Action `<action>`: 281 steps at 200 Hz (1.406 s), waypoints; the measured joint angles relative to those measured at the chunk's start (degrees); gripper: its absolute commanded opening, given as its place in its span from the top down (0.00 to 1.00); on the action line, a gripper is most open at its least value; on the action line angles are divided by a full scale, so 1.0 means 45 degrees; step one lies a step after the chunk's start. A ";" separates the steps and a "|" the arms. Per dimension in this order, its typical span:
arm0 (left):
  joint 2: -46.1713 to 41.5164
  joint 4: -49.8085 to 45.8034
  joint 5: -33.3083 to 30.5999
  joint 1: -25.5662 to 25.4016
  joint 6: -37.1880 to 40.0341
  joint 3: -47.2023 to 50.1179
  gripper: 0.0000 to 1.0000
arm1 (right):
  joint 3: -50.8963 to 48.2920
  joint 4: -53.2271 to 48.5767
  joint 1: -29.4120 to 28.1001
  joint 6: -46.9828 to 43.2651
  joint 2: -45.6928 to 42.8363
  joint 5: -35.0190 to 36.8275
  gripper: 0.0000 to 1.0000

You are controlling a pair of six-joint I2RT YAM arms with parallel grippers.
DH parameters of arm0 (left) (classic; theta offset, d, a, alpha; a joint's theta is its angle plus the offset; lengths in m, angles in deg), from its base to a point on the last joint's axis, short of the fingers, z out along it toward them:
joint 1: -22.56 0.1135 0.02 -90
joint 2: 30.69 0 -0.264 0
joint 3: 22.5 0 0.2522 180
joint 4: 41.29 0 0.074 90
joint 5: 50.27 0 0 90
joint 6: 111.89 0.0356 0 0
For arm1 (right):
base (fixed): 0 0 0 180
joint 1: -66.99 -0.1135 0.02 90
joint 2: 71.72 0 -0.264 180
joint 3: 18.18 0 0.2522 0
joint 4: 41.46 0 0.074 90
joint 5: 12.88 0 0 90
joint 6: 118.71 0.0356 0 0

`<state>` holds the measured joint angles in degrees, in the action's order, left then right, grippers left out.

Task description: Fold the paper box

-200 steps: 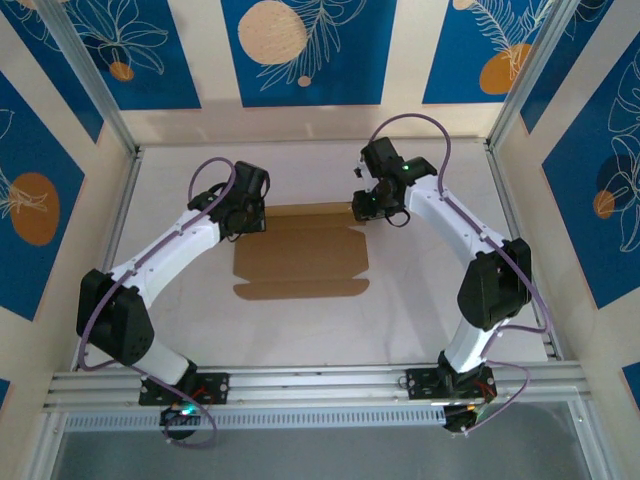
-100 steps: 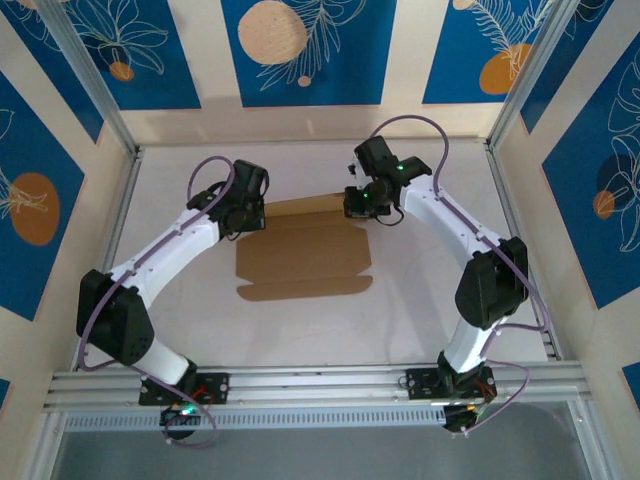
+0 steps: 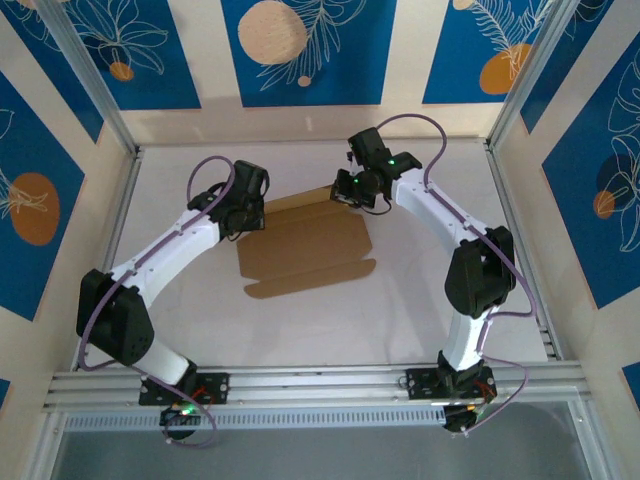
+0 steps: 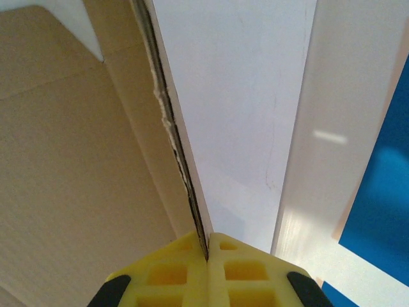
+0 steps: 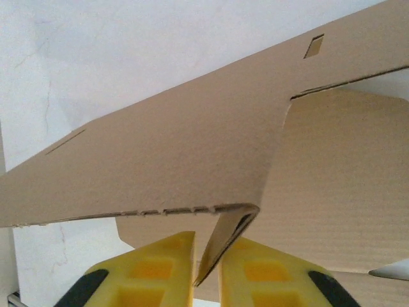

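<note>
One paper box (image 3: 305,250): a plain brown die-cut cardboard sheet, shallow and rectangular, mostly unfolded. It lies on the white table (image 3: 400,310) with its main panel flat. It sits askew, its right end swung farther from the arm bases than its left end. The narrow flap along the box's near long edge lies flat.

Two white-and-black arms counted: left arm (image 3: 170,245) and right arm (image 3: 440,215), one reaching to each far corner of the box. Two grippers, each with two yellow fingers.

Left gripper (image 3: 248,218): at the box's far left corner. In the wrist view the left gripper (image 4: 208,246) is clenched, both fingers (image 4: 172,272) pressed together. A thin edge of the box (image 4: 70,192), seen edge-on, runs straight into the seam between them, so that flap is pinched. Bare table (image 4: 236,96) lies just beyond that edge.

Right gripper (image 3: 343,192): at the box's far right corner, over its far long flap. In the wrist view the right gripper (image 5: 208,259) grasps a small folded tab of the box (image 5: 179,160). The tab sits in the narrow gap between the two fingers (image 5: 153,272). The long flap joined to it is lifted off the table (image 5: 96,51) and tilted.

Two slots counted in that flap: one short rectangular cut (image 5: 313,46) toward one end, one thin slit (image 5: 65,142) toward the other.
</note>
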<state>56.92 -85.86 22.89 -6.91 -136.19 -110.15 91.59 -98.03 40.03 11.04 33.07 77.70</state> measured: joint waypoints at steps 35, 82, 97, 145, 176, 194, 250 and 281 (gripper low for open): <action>0.0068 -0.0763 0.0044 0.0068 0.0194 -0.0364 1.00 | -0.0185 0.0015 0.0243 -0.0316 -0.0199 -0.0034 0.51; 0.0646 -0.2793 0.0627 0.0991 0.0758 -0.2268 1.00 | -0.1987 -0.0044 0.0889 -0.1637 -0.2919 0.0525 0.39; 0.1054 -0.3517 0.0748 0.1263 0.0913 -0.3177 1.00 | -0.2754 0.0019 0.1107 -0.1991 -0.4143 0.0787 0.44; 0.2254 -0.4420 0.1083 0.1685 0.0913 -0.4396 1.00 | -0.5620 0.0986 0.1205 -0.2346 -0.5824 0.0330 0.65; 0.3128 -0.4566 0.1423 0.2249 0.0753 -0.4663 1.00 | -0.6091 0.1700 0.1418 -0.1919 -0.4347 -0.0544 0.65; 0.3633 -0.4731 0.1637 0.2574 0.0714 -0.4959 1.00 | -0.6076 0.2409 0.1438 -0.1593 -0.3220 -0.0743 0.61; 0.4240 -0.4935 0.2118 0.2943 0.0923 -0.5639 1.00 | -0.5756 0.4153 0.1350 -0.0937 -0.1428 -0.0835 0.49; 0.4163 -0.4925 0.2205 0.2943 0.1112 -0.5605 1.00 | -0.5571 0.4274 0.1015 -0.0947 -0.2433 -0.0427 0.46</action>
<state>75.65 -108.02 32.81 6.33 -131.18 -135.37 66.52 -78.80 44.60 6.78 22.12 75.78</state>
